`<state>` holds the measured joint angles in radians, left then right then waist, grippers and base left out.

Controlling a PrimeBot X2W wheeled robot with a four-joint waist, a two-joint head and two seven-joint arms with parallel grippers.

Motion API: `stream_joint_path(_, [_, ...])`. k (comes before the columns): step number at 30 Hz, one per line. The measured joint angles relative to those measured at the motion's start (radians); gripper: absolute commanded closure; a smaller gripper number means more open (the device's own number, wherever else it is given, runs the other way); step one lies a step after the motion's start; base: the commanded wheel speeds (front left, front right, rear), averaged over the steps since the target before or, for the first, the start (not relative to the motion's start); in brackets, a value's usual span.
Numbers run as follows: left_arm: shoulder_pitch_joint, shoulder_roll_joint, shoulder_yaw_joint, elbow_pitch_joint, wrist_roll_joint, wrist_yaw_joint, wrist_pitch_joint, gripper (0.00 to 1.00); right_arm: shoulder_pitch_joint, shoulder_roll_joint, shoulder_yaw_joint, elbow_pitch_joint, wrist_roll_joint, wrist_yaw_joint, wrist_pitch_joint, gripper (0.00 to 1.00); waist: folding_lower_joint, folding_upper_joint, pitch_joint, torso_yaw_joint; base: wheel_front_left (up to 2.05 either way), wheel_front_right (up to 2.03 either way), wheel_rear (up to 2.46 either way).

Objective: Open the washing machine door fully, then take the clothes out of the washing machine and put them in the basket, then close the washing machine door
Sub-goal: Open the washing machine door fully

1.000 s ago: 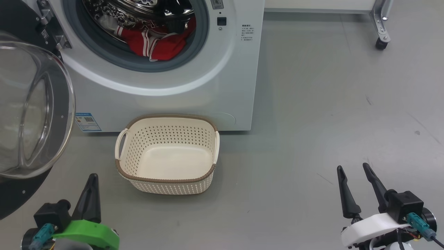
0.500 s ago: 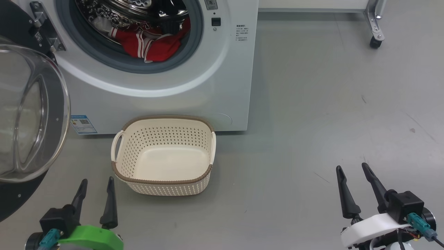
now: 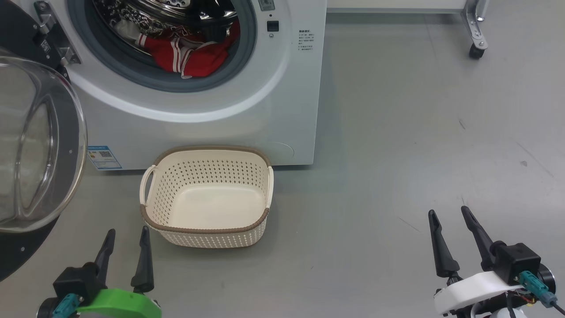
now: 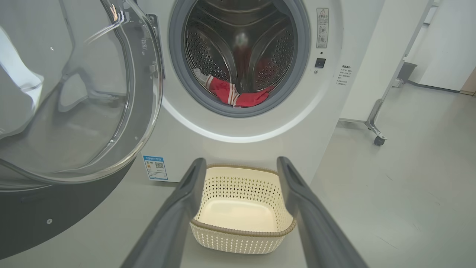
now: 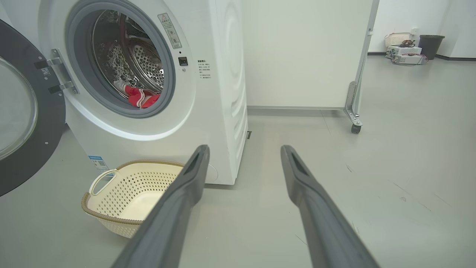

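Both of my grippers hang low with their jaws apart and nothing between them. The left gripper (image 3: 127,231) sits just beside the near left corner of the basket (image 3: 203,230), and the right gripper (image 3: 448,211) is well off to the right over bare floor (image 3: 397,132).

The door (image 3: 26,247) stands swung out on its hinge to my left, close by the left arm. I judge it open enough for the opening step to count as done. The clothes (image 3: 187,55) are what I want now. They lie in a red heap at the bottom of the drum, against the front lip of the grey rubber ring (image 3: 247,57) of the washing machine (image 3: 282,110). The heap spreads mostly across the mouth, side to side, with one striped end towards the hinge side.

From the left jaws the heap is straight ahead and higher up, a little to the right. In the left wrist view it sits centred above the gap between the fingers, with the basket directly below it. The basket stands on the floor touching or just short of the machine's front, under the opening.

The left arm is plainly the nearer one. I reckon the reach has to rise over the basket and go in past the ring, keeping clear of the door's glass bowl on the left.
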<state>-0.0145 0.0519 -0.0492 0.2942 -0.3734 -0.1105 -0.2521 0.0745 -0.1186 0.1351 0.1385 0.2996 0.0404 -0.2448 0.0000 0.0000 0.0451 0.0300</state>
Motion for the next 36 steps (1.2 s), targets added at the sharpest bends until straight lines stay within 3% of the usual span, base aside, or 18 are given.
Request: stream_joint_path(36, [0.016, -0.002, -0.026, -0.024, -0.013, -0.009, 0.000, 0.00, 0.007, 0.000, -0.004, -0.004, -0.013, 0.003, 0.000, 0.00, 0.0000, 0.0000, 0.011, 0.000, 0.00, 0.00, 0.00])
